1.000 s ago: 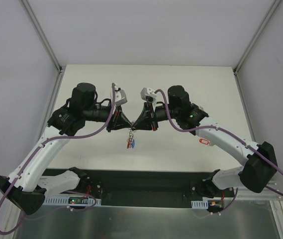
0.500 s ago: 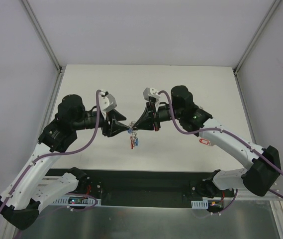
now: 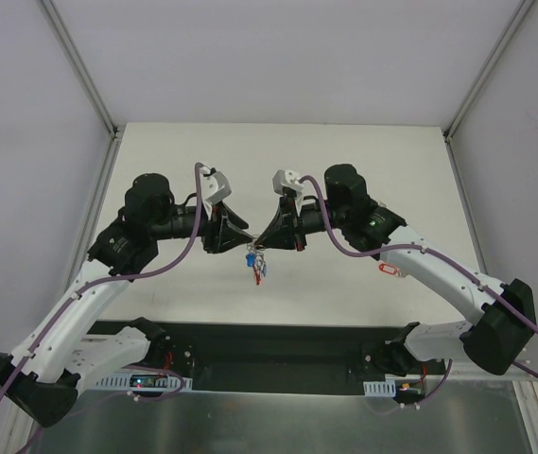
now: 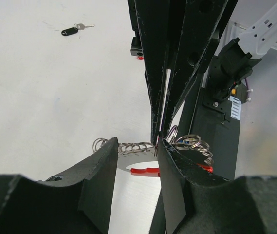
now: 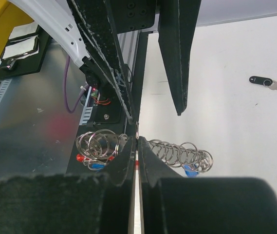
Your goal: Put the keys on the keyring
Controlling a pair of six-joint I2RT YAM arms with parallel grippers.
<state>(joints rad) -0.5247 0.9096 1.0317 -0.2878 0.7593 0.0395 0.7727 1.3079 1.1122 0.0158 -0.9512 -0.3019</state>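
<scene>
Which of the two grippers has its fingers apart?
The left gripper: a gap shows between its fingers, while the right gripper is pinched shut on the keyring.

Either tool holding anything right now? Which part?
The right tool is shut on the keyring, pinching its thin metal wire, with the rings hanging below. The left tool is open, holding nothing.

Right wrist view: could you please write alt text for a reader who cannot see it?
The right gripper, shut, pinches a keyring whose small wire rings bunch on both sides. The left gripper faces it, open, and a black-headed key lies on the white table beyond.
</scene>
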